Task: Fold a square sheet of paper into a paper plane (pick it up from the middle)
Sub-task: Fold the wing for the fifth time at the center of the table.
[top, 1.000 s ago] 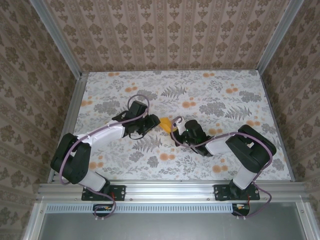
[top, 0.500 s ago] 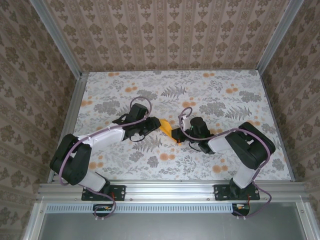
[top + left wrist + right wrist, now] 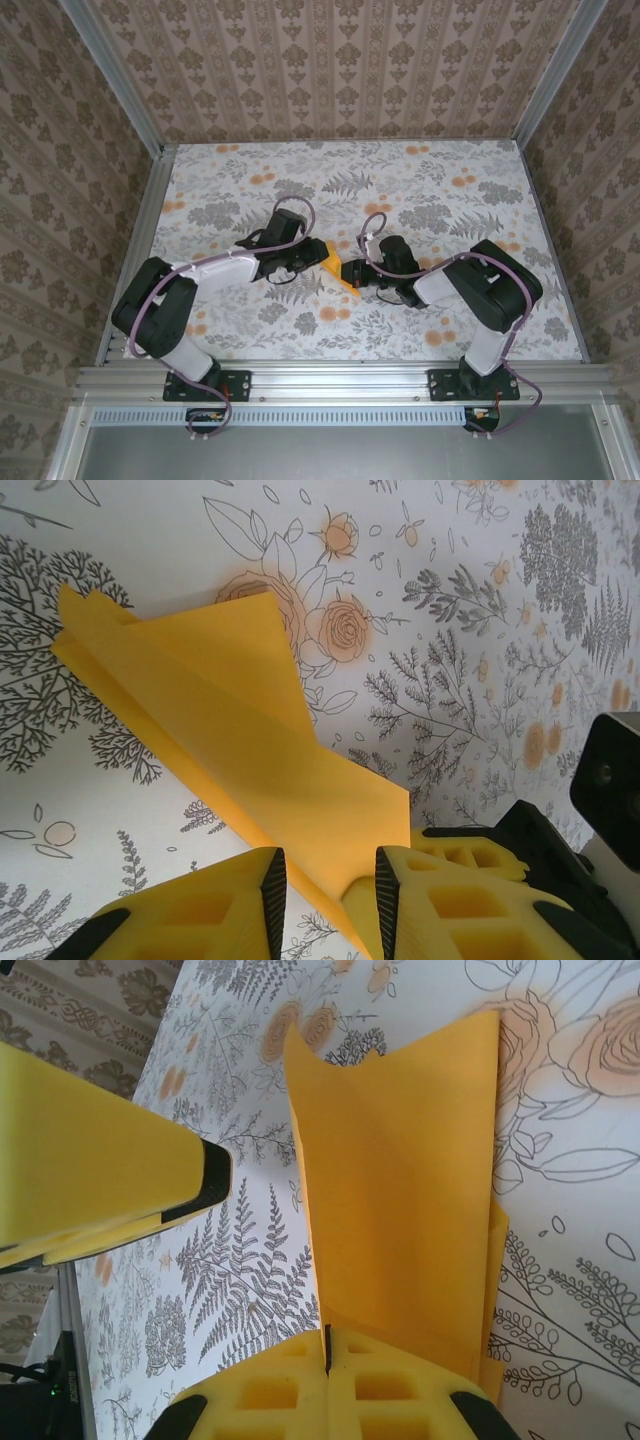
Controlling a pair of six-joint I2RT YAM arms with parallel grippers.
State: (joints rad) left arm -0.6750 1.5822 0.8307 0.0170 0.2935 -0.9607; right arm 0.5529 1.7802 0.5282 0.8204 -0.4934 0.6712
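The orange-yellow sheet of paper (image 3: 333, 262) lies mid-table between both grippers, folded into a slim layered wedge. In the left wrist view the paper (image 3: 250, 750) runs from a pointed far-left end to a wide near end, one flap raised. My left gripper (image 3: 312, 256) (image 3: 328, 885) is open, its jaws a short way apart around the paper's near edge. My right gripper (image 3: 352, 274) (image 3: 327, 1345) is shut on the paper's (image 3: 400, 1180) near edge. The right gripper's yellow fingers (image 3: 470, 842) show beside the left pads, and one left finger (image 3: 100, 1175) shows in the right wrist view.
The floral tablecloth (image 3: 420, 180) covers the table. Aluminium rails (image 3: 340, 378) frame the front and sides, and patterned walls close the back and both sides. The two arms meet at the table's centre, very close together.
The left gripper has slid right up to the paper and its jaws have narrowed. The right gripper has stayed shut and moved the paper slightly nearer.
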